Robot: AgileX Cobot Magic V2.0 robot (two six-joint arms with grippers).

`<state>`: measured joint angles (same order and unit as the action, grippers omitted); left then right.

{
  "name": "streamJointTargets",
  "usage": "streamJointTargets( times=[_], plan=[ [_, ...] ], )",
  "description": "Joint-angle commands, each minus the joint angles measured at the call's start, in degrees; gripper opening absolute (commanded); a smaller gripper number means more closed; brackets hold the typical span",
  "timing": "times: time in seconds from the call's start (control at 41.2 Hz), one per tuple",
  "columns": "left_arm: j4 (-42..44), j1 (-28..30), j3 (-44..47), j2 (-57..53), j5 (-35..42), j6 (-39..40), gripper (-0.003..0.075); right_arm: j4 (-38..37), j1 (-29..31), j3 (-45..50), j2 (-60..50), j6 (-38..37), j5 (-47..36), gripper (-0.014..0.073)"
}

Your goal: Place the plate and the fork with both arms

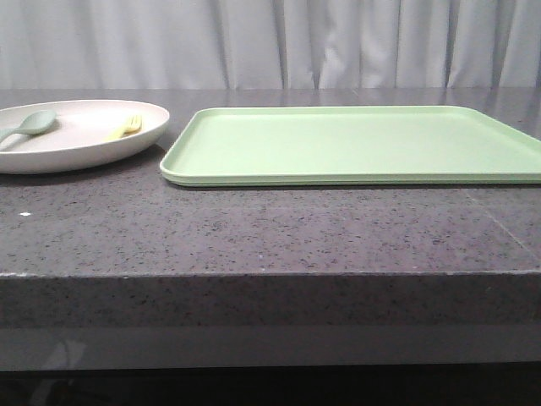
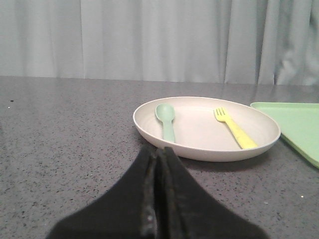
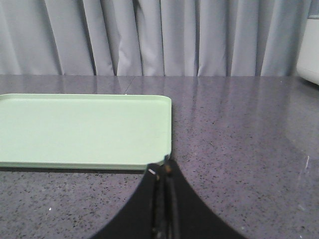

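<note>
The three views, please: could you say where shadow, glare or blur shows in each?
Front view: soft even light, thin shadow under the tray. Left wrist view: the plate casts a soft shadow; the left gripper is blurred. Right wrist view: pale sheen on the table.

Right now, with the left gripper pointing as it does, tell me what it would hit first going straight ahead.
Most likely nothing on the table. The left gripper, fingers shut, points level, higher than the plate, and only looks lined up with its rim below the spoon; the fork lies off to the side. Depth is unclear, so height could matter.
</note>
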<state>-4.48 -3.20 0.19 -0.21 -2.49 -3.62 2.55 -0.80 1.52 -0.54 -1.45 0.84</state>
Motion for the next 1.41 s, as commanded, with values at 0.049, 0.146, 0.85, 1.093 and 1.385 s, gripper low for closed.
streamJointTargets(
  times=[0.049,0.146,0.85,1.093,1.385],
  plan=[
    [-0.4,-0.5,0.5,-1.4,4.9,0.4,-0.002,0.0,-0.1,-0.3,-1.1,0.3,-4.8,-0.0118],
    [-0.4,-0.5,0.5,-1.4,4.9,0.4,-0.002,0.0,-0.1,-0.3,-1.1,0.3,-4.8,-0.0118],
    [-0.4,-0.5,-0.1,-1.4,9.5,0.4,-0.002,0.0,-0.1,-0.3,-1.1,0.3,-7.0,-0.0118],
    [-4.0,-0.5,-13.1,-0.2,3.5,0.4,-0.002,0.0,-0.1,-10.7,-0.5,0.3,0.4,-0.0118],
    [-3.7,-0.5,-36.8,13.1,-16.6,0.4,-0.002,0.0,-0.1,-30.9,10.3,0.3,17.6,-0.0118]
  ],
)
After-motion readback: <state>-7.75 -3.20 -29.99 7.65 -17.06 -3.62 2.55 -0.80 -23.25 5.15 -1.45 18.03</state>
